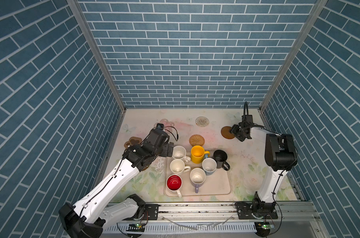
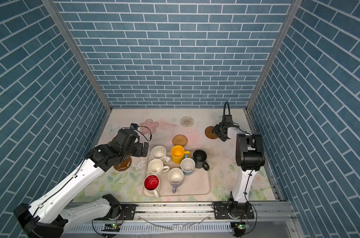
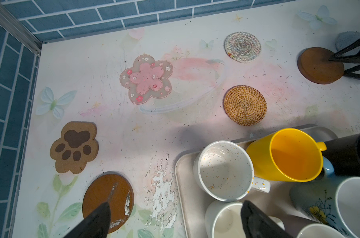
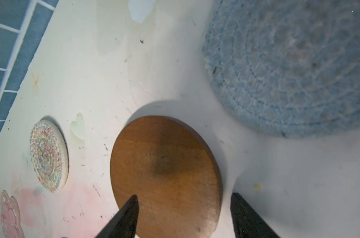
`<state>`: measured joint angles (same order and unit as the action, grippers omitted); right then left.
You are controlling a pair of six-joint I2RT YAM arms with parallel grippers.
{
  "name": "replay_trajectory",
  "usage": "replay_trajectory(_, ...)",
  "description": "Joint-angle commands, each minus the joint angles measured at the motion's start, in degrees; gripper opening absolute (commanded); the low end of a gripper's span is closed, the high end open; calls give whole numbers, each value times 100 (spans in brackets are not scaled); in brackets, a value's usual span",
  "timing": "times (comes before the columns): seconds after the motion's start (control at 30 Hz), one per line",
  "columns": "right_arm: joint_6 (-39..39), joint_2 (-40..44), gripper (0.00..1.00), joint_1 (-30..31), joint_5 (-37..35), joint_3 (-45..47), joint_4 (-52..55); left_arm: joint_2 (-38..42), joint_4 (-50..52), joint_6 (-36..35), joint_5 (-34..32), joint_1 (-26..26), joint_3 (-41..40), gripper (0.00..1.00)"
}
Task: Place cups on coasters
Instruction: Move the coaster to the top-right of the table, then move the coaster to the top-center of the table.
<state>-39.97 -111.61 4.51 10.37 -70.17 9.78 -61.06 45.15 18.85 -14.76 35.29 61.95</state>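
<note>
Left claw (image 1: 170,148) released, jaws wide, hovering at the far-left corner of the tray (image 1: 216,186). Speckled cup (image 1: 179,152) stands upright just right of it, handle turned near-right, away from the claw. Six more cups share the tray, none on a coaster. Left arm is nearer. Right claw (image 4: 184,195) parted, astride the edge of the brown coaster (image 4: 164,160), apparently gripping nothing. Blue woven coaster (image 4: 288,72) blurred and cut off, not made out in the top views.

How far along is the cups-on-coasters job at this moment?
Done: nothing; every coaster in view is bare, such as the rattan coaster. In hand: nothing held; the open right gripper hovers at the brown wooden coaster, the open left gripper by the speckled mug. Left: all seven mugs, grouped at the tray.
</note>
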Motion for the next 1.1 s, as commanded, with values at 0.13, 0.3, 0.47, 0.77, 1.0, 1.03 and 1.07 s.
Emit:
replay_trajectory(0.13,239,577,67,295,33,659,222,-324,-45,-92,-62,13,168,99)
replay_trajectory(0.3,56,565,60,640,82,861,-87,-433,-33,-136,-121,13,238,99)
replay_trajectory(0.47,-120,214,60,916,-11,575,-192,-481,3,-136,-174,6,265,99)
replay_trajectory(0.77,-258,-539,61,1034,-463,-215,89,-451,100,-130,-239,-13,256,99)
replay_trajectory(1.0,-135,-895,61,1015,-681,-751,435,-555,108,-190,-260,-39,299,99)
replay_trajectory(1.03,-127,-897,61,1012,-686,-773,437,-573,111,-203,-264,-46,315,99)
replay_trajectory(1.07,-126,-880,61,1016,-684,-778,425,-590,109,-214,-270,-48,334,99)
